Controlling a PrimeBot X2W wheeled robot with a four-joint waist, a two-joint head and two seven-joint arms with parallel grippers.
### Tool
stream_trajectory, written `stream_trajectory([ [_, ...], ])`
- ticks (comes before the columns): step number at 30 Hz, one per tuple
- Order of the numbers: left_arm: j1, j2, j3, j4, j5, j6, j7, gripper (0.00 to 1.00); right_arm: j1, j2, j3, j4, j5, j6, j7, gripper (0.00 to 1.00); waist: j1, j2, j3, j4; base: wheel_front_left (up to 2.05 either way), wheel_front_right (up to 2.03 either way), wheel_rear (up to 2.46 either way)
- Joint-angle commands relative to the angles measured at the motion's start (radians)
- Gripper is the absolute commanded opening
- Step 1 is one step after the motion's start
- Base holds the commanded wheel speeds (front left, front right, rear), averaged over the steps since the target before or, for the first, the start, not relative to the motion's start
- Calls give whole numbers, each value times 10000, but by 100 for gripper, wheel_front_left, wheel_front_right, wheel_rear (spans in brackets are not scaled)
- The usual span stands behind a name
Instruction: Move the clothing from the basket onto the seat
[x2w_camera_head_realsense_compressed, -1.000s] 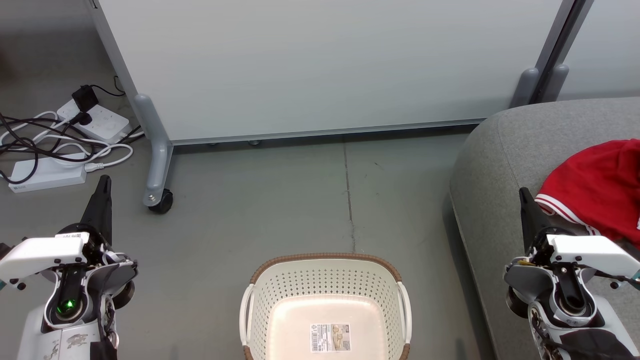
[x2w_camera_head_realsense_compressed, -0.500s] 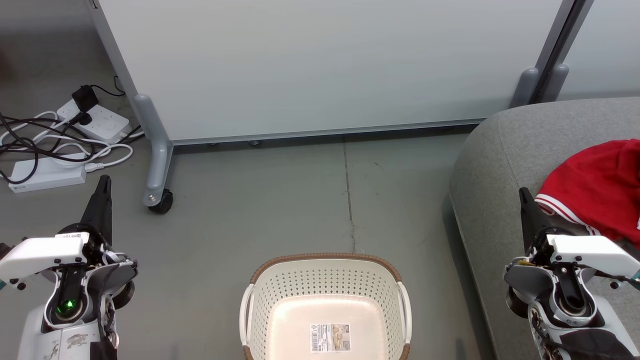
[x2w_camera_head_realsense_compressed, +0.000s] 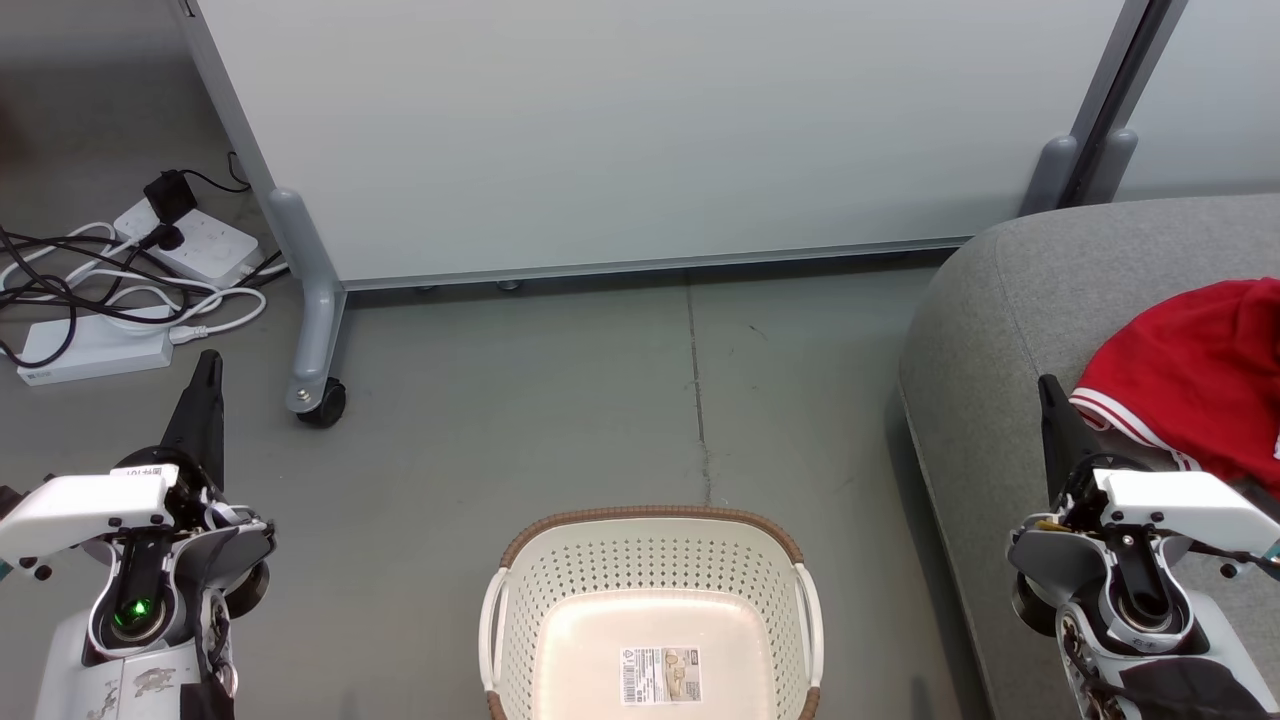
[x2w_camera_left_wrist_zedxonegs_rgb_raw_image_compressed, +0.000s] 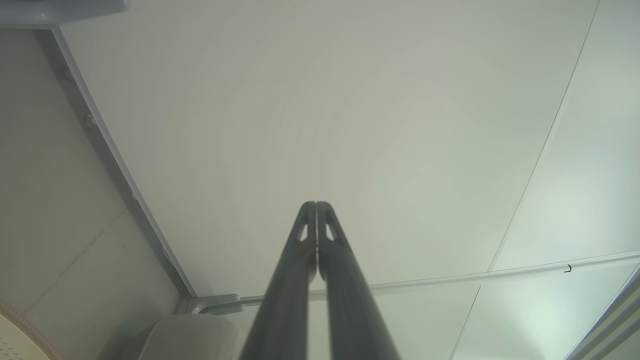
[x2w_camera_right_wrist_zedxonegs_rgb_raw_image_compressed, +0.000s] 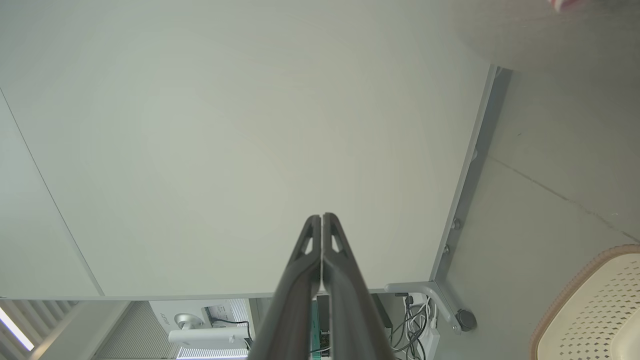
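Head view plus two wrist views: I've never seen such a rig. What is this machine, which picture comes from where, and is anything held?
A wheeled robot with two arms. The head picture looks down: left hand lower left, right hand lower right. The wrist pictures look along each hand's dark fingers toward a pale partition. Both hands are shut, holding nothing. The basket stands on the floor, just a sticker showing inside; red clothing lies on the grey sofa.

Perforated glossy plastic basket (x2w_camera_head_realsense_compressed: 650, 600), woven rim; matt fabric seat (x2w_camera_head_realsense_compressed: 1010, 300); soft red clothing (x2w_camera_head_realsense_compressed: 1195, 375)
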Motion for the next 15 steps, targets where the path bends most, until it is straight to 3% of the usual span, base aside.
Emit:
stream_trajectory([
  [1,-99,30,40,-1,-26,-51,7,0,-23,-92,6,-11,16,22,-10,0,0,-1,0,0,0,0,0],
  [15,-99,30,41,-2,-26,-51,7,0,-23,-92,8,-11,15,22,-11,0,0,-1,0,0,0,0,0],
])
